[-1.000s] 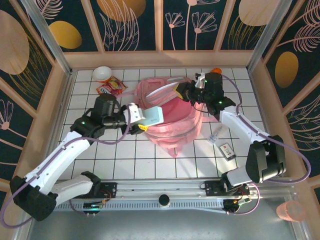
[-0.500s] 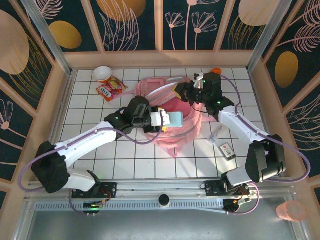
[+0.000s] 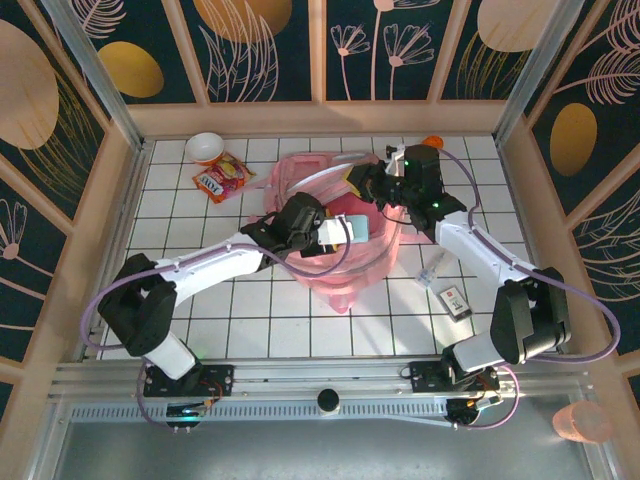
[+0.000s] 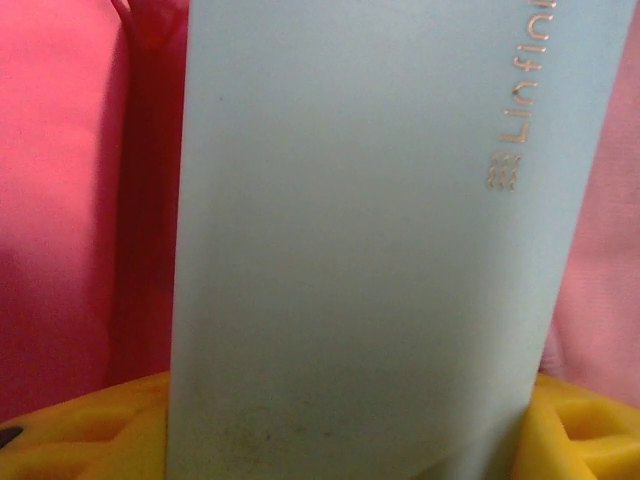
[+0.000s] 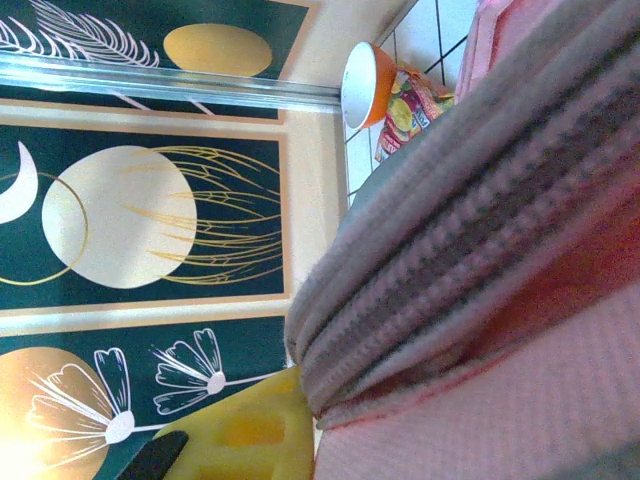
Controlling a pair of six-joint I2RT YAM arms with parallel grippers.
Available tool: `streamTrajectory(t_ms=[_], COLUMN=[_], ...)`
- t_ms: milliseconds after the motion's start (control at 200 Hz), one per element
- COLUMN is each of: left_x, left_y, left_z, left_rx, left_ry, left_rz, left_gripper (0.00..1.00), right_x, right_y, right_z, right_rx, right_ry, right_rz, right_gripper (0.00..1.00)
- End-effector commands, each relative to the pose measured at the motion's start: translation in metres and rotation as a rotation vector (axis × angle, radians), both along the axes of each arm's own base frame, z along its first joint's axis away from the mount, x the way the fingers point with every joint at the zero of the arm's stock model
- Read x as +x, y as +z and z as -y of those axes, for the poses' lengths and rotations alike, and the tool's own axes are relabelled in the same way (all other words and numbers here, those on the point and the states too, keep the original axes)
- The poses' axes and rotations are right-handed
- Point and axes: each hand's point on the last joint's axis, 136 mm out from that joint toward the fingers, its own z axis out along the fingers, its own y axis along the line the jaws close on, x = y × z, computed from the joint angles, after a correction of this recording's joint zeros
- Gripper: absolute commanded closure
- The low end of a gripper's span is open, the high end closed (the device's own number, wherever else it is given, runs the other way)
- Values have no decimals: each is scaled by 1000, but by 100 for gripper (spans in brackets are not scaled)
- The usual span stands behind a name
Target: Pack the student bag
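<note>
- My left gripper (image 3: 336,230) is holding a pale blue box (image 3: 353,228) over the student bag (image 3: 345,272), for loading.
- My right gripper (image 3: 372,186) is pinching that bag, propping it open.

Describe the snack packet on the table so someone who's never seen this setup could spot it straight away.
Start at the big pink fabric backpack in the middle of the white tiled table. Look to the table's far left corner, where a small round white bowl sits. Beside the bowl lies the flat red and yellow snack packet, the only brightly printed thing there.
</note>
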Motion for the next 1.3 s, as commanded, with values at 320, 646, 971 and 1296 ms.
streamTrajectory(t_ms=[320,646,971,1296], left_x=[-1,-45,-64,-40], left_y=[41,45,62,51], left_z=[-9,-25,-29,-37], left_rx=[-221,-428,-912,-1278], left_ry=[104,129,344,786], left_rz=[42,-118,-387,-745], left_gripper=[23,46,55,49], right_x=[-10,-12,-5,3], right_y=[52,48,65,93], right_z=[-15,-13,-7,-5], right_rx=[79,74,142,266], right_ry=[82,77,-12,-230], right_rz=[157,155,191,276], right_gripper=[100,100,100,100])
